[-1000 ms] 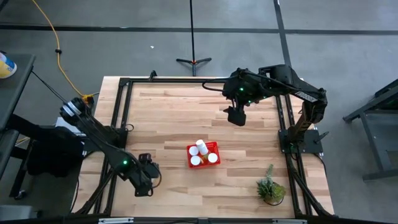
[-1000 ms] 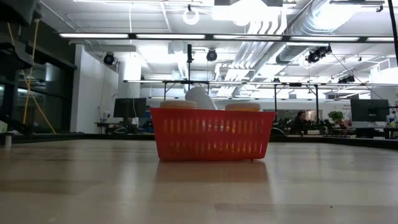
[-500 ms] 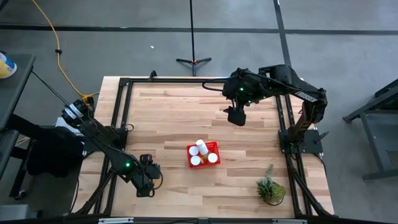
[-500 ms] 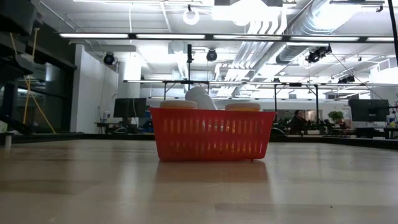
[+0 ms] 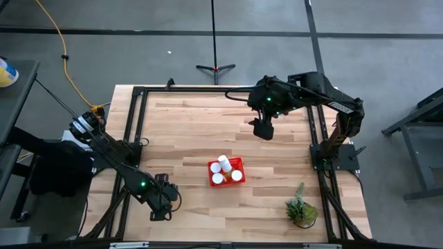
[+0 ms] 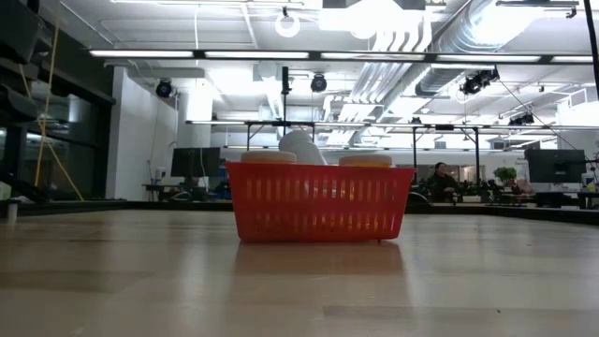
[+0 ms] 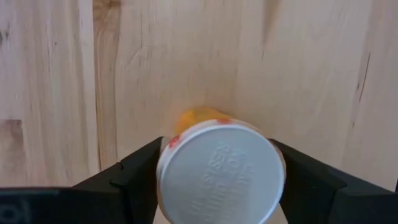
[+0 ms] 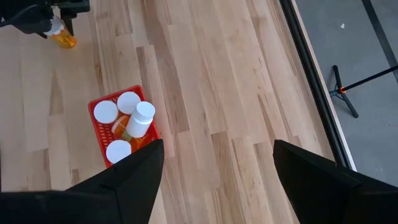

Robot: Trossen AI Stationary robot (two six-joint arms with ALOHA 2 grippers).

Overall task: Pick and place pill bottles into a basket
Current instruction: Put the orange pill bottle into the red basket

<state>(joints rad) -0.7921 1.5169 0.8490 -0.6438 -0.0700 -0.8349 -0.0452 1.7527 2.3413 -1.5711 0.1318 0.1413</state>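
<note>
The red mesh basket (image 5: 226, 172) stands mid-table and holds several white-capped pill bottles (image 8: 129, 102); one lies tilted on the others (image 8: 138, 119). It also shows in the low view (image 6: 319, 202). My left gripper (image 5: 162, 207) is near the table's near left corner, pointing down, shut on another pill bottle (image 7: 221, 177) with an orange body (image 8: 65, 41). My right gripper (image 5: 261, 128) hangs open and empty above the far right of the table, its fingers wide apart in its wrist view (image 8: 217, 186). My left gripper pinches the pill bottle by the rim of its white cap (image 7: 168, 168), one finger (image 7: 134, 177) on each side. The fingers come from above, pointing down. The bottle is upright, its orange body below the cap. I cannot tell whether its base is on the table.
A small green potted plant (image 5: 302, 209) stands at the near right corner. A dark metal frame (image 5: 136, 111) runs along the table's edges. Bare wood lies between the left gripper and the basket.
My left gripper has gone a little toward the table's near edge. The basket, its bottles and the right arm have kept still.
</note>
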